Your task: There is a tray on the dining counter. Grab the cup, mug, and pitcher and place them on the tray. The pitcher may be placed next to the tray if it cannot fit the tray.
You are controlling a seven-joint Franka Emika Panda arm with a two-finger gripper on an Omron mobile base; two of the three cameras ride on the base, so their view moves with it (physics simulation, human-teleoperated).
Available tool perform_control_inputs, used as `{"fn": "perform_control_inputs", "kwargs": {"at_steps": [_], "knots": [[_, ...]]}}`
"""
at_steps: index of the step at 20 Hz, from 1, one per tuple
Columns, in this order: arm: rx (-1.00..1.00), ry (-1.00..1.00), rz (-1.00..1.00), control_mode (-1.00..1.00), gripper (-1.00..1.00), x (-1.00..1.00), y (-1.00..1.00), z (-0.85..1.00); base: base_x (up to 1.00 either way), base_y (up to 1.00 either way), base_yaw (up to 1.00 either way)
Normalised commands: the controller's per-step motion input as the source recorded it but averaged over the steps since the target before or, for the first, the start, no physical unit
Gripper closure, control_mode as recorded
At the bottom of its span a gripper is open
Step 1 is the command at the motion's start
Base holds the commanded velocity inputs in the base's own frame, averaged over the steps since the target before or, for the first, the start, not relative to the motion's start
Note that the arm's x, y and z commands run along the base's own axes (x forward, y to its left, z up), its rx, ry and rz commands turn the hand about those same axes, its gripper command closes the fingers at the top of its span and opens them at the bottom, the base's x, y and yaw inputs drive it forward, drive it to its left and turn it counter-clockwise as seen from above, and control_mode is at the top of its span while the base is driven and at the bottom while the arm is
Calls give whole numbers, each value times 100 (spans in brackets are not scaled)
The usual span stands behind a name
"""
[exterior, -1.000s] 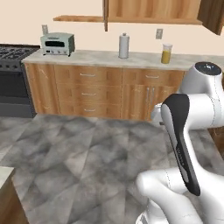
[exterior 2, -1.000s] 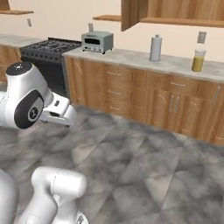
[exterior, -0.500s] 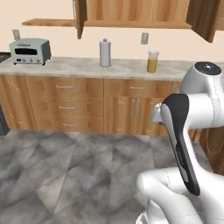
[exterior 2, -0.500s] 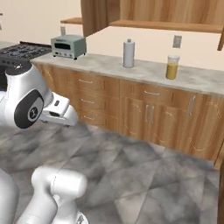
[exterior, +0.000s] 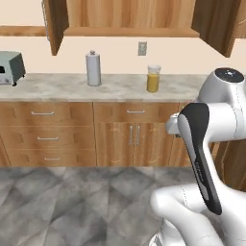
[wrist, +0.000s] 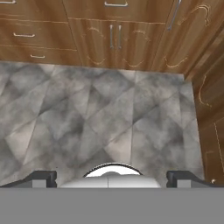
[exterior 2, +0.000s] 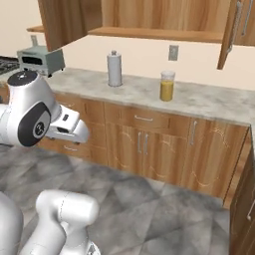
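Base: driven right, view shifted | pitcher (exterior: 153, 79) now near centre, on wall counter (exterior: 120, 87) | gripper (wrist: 111, 178): spread wide, empty | next: approach pitcher

Pitcher (exterior: 153, 79) orange-yellow; canister (exterior: 93, 68) grey; floor (wrist: 96, 113) grey marbled; cabinets (exterior 2: 149, 144) brown wood.
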Motion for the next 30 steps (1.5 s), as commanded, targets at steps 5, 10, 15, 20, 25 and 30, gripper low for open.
{"fn": "perform_control_inputs", "kwargs": {"at_steps": [5,10,15,20,25,30], "knots": [[0,0,0,100,-100,0,0,0,82,0,-25],[0,0,0,100,-100,0,0,0,80,0,-22],[0,0,0,100,-100,0,0,0,71,0,-20],[0,0,0,100,-100,0,0,0,57,0,-18],[0,0,0,100,-100,0,0,0,58,0,-14],[0,0,0,100,-100,0,0,0,78,0,-2]]}}
